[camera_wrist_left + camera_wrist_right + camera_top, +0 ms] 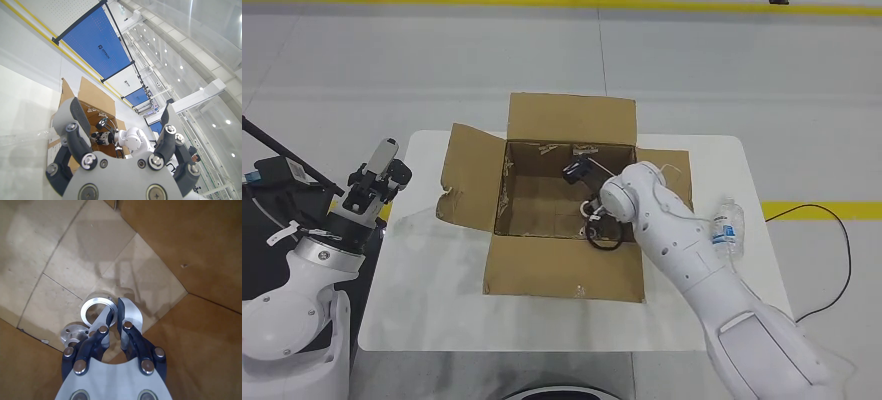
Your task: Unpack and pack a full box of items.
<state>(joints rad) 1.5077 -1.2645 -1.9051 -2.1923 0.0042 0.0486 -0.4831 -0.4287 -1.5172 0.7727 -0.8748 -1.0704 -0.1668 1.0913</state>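
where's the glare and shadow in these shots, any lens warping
Right wrist view: pale light patches glare off the floor of the brown cardboard box, and a grey shadow of the right gripper lies past the shiny silver metal ring it pinches. Left wrist view: round ceiling lights show as bright spots; roof beams bow. Top view: even light, soft shadow inside the box.

The cardboard box (562, 270) at the centre of the top view is plain brown with a paler tan inner floor, and it stands on a white table (442, 300). The metal ring (98, 311) and flange (72, 335) are bright silver. The right gripper (115, 305) is silver with black pads, and the left gripper (121, 102) is grey with black pads. Centre right in the top view, a clear bottle (725, 228) bears what looks like a blue label. A panel (96, 47) is blue, patterned with white dots.
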